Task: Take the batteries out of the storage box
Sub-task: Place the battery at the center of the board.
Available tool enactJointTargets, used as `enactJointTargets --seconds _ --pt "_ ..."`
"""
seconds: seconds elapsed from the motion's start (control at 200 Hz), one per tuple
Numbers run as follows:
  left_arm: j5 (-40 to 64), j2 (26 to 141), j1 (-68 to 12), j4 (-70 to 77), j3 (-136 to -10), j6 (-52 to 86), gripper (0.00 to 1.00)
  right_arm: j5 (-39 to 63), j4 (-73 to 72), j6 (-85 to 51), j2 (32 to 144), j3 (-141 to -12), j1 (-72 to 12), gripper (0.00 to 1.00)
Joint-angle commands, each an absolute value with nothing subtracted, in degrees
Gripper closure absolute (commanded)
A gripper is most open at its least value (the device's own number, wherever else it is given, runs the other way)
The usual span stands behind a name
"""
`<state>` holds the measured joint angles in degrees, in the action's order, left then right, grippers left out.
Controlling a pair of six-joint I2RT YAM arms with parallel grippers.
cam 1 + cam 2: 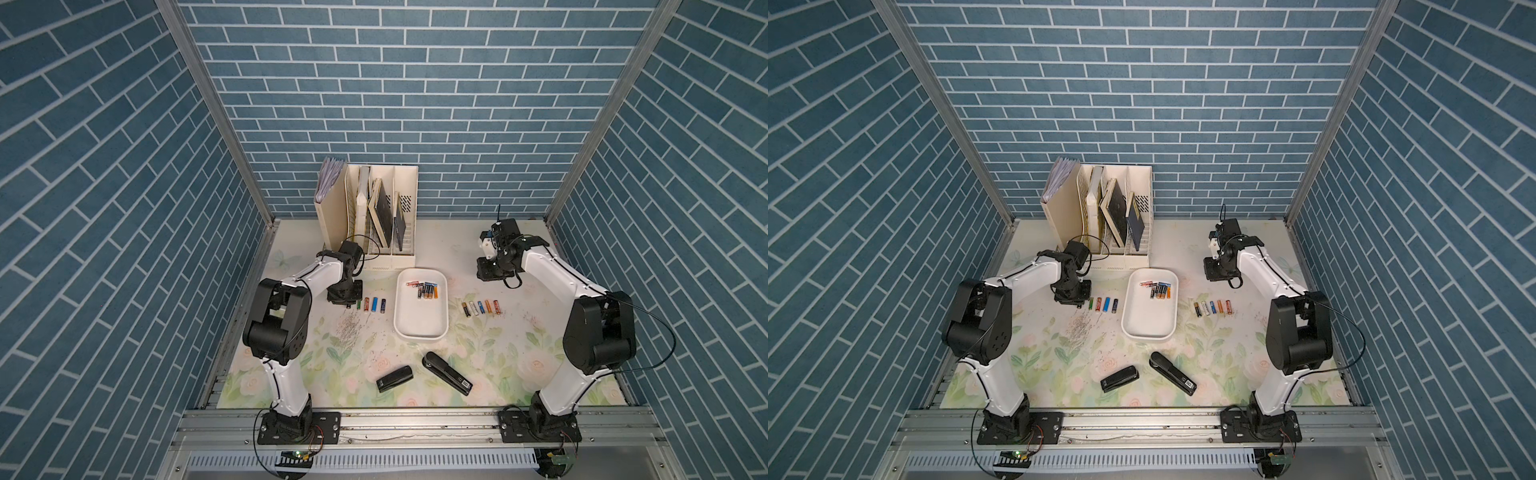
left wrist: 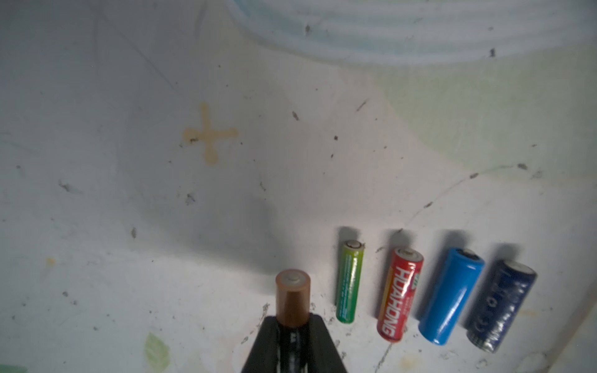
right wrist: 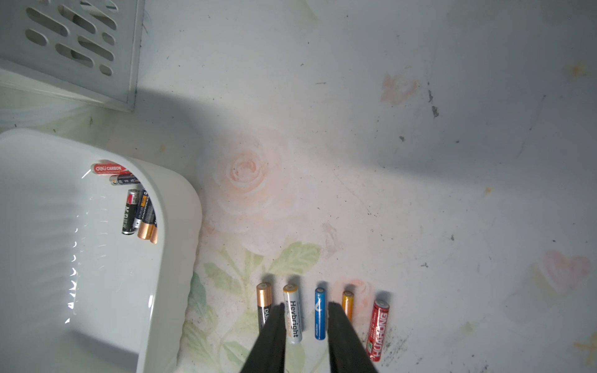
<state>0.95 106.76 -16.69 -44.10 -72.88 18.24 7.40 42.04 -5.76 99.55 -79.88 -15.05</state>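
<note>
left wrist view: red battery (image 2: 400, 297) is showing "HUAHONG" | right wrist view: white battery (image 3: 293, 318) is showing "Hevbright" | row-end red battery (image 3: 378, 329) is showing "HUAHONG" | black-and-copper battery (image 3: 264, 306) is showing only "DU" | boxed red battery (image 3: 108, 168) in storage box (image 3: 181, 206) is showing "deli CARBON"

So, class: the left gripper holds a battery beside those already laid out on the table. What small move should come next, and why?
Probably lower and release: the left gripper grips a copper-topped battery right beside the green battery, over bare table.
</note>
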Motion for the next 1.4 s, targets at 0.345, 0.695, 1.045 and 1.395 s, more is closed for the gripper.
enactJointTargets --seconds 0.345,0.695,1.045,1.395 --pt "1.8 109.7 -15.9 -42.5 -72.8 16.4 0.8 6.0 44.4 -7.1 100.6 -81.5 -14.9 0.73" --pt "1.8 110.0 -15.9 -42.1 -72.0 16.7 0.76 5.8 44.7 -7.1 100.7 -82.1 -15.0 0.73" --pt "1.1 109.0 -15.9 -43.1 -73.0 17.3 0.67 6.0 44.5 -7.1 100.5 -81.7 -15.0 0.73" --pt "21.4 100.4 -12.6 -41.1 -76.6 19.3 0.43 6.1 42.8 -7.8 98.6 -79.9 -15.2 0.73"
